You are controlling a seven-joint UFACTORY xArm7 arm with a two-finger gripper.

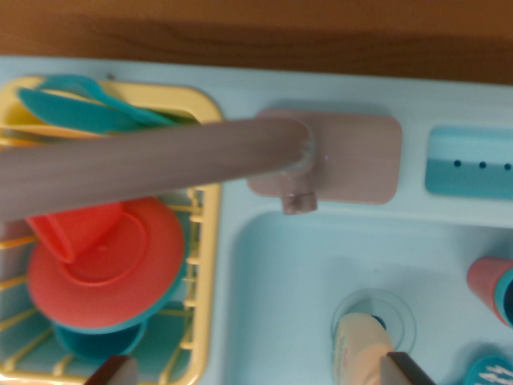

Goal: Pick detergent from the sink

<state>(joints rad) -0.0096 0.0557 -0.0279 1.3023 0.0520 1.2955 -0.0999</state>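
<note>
Apparently spread end effector, fingertips cropped, high above the half-hidden detergent in the sink.

A cream detergent bottle lies over the drain of a pale blue toy sink, beneath a grey faucet. A yellow rack beside it holds coral and teal dishes.
</note>
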